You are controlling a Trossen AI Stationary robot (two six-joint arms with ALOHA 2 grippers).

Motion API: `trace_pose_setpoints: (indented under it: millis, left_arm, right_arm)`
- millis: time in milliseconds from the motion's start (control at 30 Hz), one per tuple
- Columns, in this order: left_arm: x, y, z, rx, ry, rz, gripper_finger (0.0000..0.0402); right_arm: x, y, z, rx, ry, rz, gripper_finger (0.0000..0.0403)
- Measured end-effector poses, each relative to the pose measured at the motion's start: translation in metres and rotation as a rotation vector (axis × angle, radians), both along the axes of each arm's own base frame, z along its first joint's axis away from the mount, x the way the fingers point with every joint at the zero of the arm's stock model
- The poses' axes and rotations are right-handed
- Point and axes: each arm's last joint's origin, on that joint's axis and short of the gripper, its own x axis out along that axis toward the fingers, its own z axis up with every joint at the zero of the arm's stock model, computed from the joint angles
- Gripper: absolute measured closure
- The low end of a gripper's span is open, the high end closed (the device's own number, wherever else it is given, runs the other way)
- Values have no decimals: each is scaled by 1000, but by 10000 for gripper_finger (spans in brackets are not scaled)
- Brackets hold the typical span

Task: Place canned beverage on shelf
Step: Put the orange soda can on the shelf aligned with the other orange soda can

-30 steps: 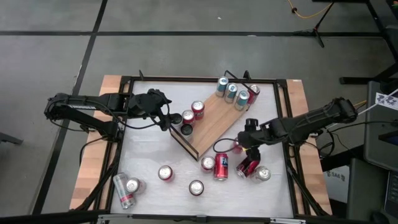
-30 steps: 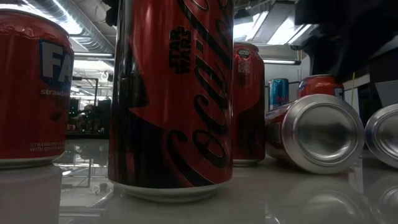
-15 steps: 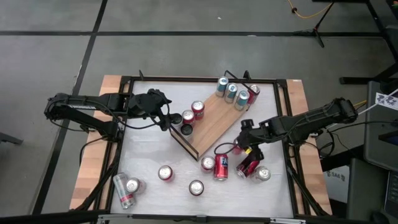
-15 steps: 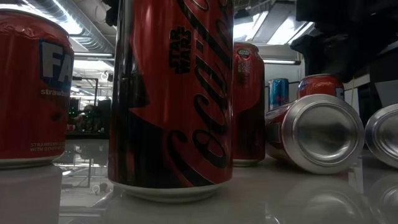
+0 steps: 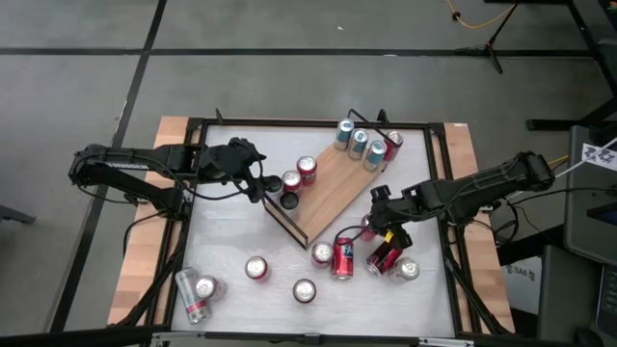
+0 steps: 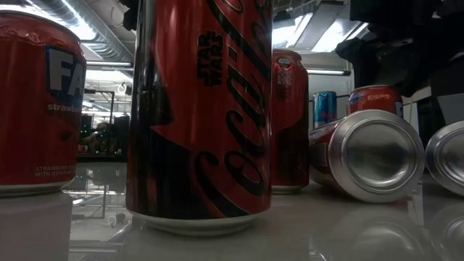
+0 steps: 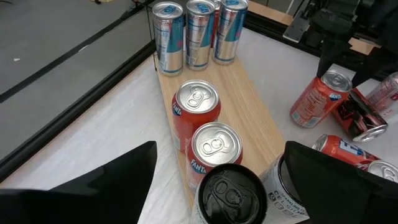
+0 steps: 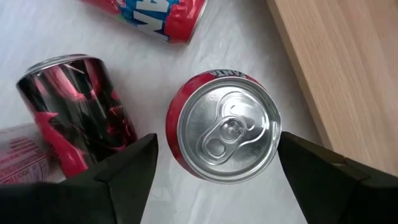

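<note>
The light-wood shelf lies slantwise on the white tabletop, with three blue-silver cans at its far end and two red cans near its other end. My left gripper is open at that end, its fingers well above a black-topped can without touching it. My right gripper is open and points down over an upright red can that stands on the table beside the shelf's edge. One finger stands on each side of that can. My right gripper's fingers come from above and stand close on either side of the red can's wall, below its rim. I cannot tell whether they touch it. The can's foot is hidden by the can itself.
A dark red can and a Fanta can lie on the table near my right gripper. Other cans stand or lie along the near side and at the near left. A tall black-red cola can fills the low view.
My right gripper has moved a little toward the table's left edge and now stands over the upright red can.
</note>
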Motion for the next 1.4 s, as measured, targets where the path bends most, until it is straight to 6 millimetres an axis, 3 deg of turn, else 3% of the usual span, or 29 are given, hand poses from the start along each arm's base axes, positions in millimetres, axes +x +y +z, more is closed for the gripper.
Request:
trace_pose_setpoints:
  millis: [433, 867, 1400]
  left_arm:
    - [0, 0, 0, 0, 0, 0, 56]
    - [0, 0, 0, 0, 3, 1, 56]
    - [0, 0, 0, 4, 4, -3, 56]
  right_arm:
    - [13, 3, -12, 62, 16, -203, 85]
    - [19, 3, -11, 87, -39, -372, 138]
    - [38, 5, 49, 109, -263, -432, 141]
